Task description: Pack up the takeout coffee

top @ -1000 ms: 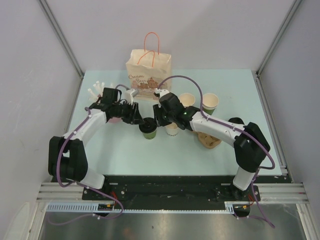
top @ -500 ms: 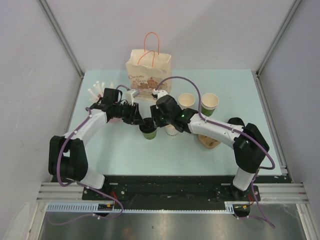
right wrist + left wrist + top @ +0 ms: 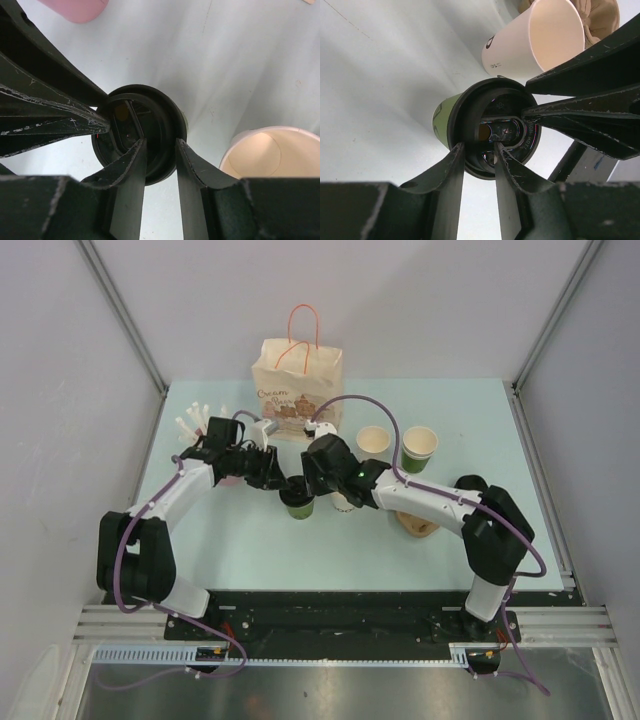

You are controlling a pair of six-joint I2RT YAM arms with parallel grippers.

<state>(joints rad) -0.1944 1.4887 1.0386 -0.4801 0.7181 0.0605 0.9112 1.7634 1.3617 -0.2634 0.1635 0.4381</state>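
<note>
Lid on green cup is now straddled by leftward-shifted right gripper.

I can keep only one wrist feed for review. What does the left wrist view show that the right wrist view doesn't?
Only the left wrist view shows the brown pulp tray, in its top right corner. Only the right wrist view shows a pink object, at its top edge. Both show the black lid, with the left end effector and right end effector at its rim from opposite sides, and a lidless white cup nearby.
</note>
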